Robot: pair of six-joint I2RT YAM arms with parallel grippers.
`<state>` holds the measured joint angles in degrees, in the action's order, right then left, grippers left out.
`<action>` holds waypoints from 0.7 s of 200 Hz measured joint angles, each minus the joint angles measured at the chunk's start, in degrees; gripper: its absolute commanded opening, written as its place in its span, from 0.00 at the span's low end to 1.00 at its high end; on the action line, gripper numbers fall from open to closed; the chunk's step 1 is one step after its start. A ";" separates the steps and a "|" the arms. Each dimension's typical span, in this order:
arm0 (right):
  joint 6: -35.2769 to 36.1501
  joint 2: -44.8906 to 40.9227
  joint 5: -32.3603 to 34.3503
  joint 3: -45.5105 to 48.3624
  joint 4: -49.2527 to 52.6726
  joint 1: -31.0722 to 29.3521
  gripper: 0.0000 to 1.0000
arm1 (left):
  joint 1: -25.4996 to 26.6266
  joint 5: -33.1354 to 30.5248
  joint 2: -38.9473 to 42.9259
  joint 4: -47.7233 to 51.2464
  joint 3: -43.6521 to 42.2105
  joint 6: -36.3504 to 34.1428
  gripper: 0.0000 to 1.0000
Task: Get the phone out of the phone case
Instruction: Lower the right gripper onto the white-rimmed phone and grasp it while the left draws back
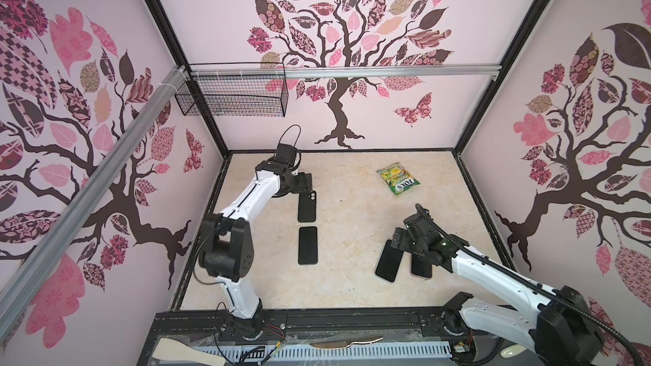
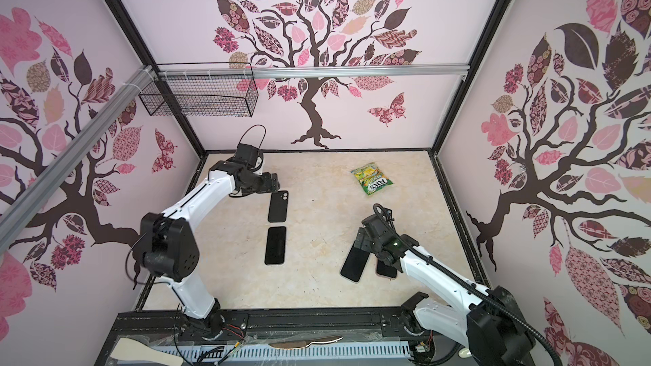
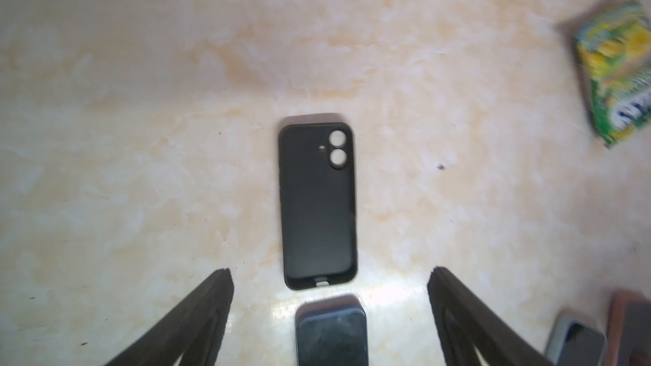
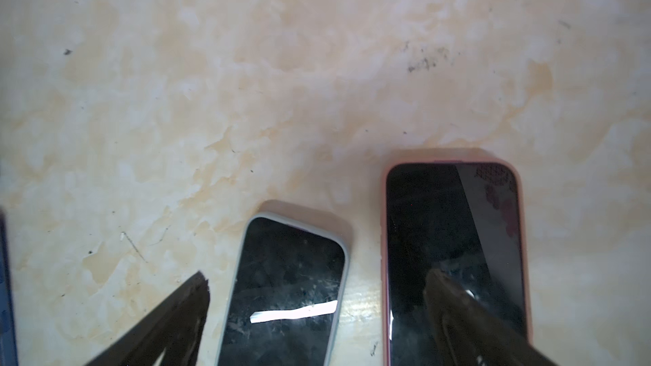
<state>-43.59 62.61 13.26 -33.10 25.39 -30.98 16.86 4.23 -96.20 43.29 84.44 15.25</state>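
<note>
- phone [image 1: 307, 245] is seen bare on the table [image 1: 352, 227], just beside its empty case [image 1: 307, 206]; left gripper [image 3: 330, 272] jaws are spread.
- right gripper [image 4: 317, 274] jaws are spread too; pink-cased phone [image 4: 454, 227] would not get knocked if closed now.

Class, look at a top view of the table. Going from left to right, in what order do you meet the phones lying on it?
Bare black phone → phone in the grey case → phone in the pink case, which is partly hidden under the arm.
</note>
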 measured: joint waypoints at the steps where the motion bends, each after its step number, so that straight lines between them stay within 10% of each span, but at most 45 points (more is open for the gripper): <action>1: -0.33 0.11 0.00 -0.11 0.28 0.00 0.96 | 0.13 -0.09 0.35 -0.11 -0.17 0.09 0.96; 38: -6.58 3.34 -0.96 -3.26 3.58 -1.68 0.94 | 7.52 -1.20 15.08 -6.21 -10.84 1.51 0.97; 140: -17.03 17.49 -1.22 -8.57 5.38 -7.48 0.95 | 7.93 -2.73 30.21 -7.69 -27.17 5.84 0.97</action>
<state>-60.62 80.09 12.03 -41.67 30.76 -38.46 24.80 1.50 -66.00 35.59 57.28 21.08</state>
